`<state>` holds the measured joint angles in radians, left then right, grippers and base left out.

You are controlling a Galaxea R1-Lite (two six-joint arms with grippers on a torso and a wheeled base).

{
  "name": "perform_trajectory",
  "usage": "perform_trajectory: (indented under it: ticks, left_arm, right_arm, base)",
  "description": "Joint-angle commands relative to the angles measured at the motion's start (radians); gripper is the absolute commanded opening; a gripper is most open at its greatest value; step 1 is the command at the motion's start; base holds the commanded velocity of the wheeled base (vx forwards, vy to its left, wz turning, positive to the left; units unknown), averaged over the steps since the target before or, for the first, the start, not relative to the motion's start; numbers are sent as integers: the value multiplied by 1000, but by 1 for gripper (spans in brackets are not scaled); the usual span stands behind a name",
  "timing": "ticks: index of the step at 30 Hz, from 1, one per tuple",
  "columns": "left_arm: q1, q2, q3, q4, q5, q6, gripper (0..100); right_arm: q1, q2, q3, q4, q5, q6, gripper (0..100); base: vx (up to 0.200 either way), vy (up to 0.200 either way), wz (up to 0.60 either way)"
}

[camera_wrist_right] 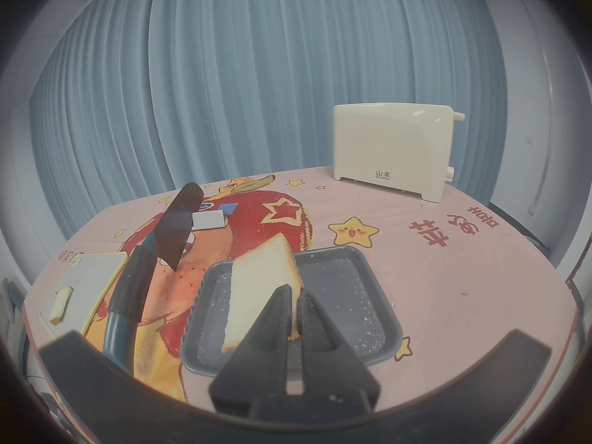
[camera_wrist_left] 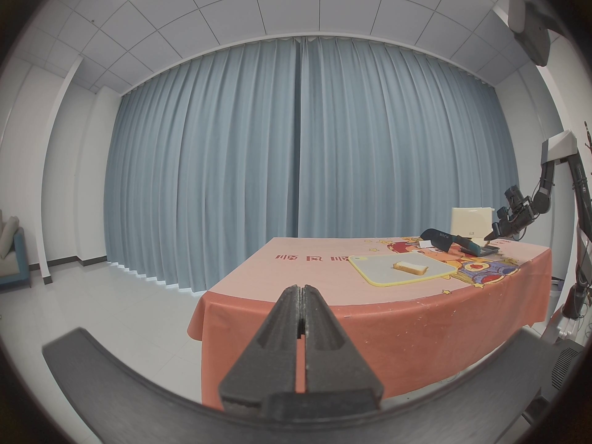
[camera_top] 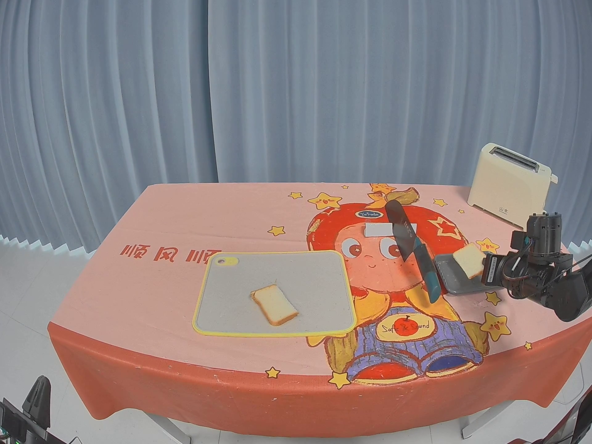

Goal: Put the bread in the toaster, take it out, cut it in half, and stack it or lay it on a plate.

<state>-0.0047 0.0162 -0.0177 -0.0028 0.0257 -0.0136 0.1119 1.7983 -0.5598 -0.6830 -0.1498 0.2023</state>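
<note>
Since the slice is already cut in two, held half point(camera_wrist_right: 259, 288): pale half slice of white bread, brown-crusted, tilted on edge over the dark grey rectangular metal tray point(camera_wrist_right: 361, 306); I judge it is being laid there, with the tray serving as the plate.
right gripper point(camera_wrist_right: 295, 300): black fingers pinching the held half's lower edge, above the tray's near side.
other half point(camera_top: 274, 304): flat on the grey, yellow-rimmed plastic cutting board point(camera_top: 308, 275), well apart from the tray, likely next to go.
knife point(camera_top: 413, 248): dark blade, teal handle, lying on the orange cartoon tablecloth point(camera_top: 185, 217) between board and tray, parked aside.
toaster point(camera_top: 509, 183): cream, boxy, at the far right corner; nothing sticks out of its slots.
left gripper point(camera_wrist_left: 301, 297): black fingers pressed together on nothing, low off the table's front left, idle.
</note>
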Motion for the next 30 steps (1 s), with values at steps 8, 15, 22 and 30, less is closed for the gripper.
perform_trajectory:
  ticks: [8, 15, 22, 30]
  left_arm:
    - [0, -1, 18, 0, 0, 1, 0]
    - [0, -1, 18, 0, 0, 1, 0]
    - [0, -1, 18, 0, 0, 1, 0]
    - [0, -1, 18, 0, 0, 0, 0]
  right_arm:
    - [2, 16, 3, 0, -1, -1, 100]
    - [3, 6, 6, 0, -2, 0, 100]
    - [3, -13, 3, 0, -4, -1, 100]
    - [66, -171, 27, 3, 9, -6, 100]
  base:
    - [0, 0, 0]
    - [0, 0, 0]
    - [0, 0, 0]
    - [0, 0, 0]
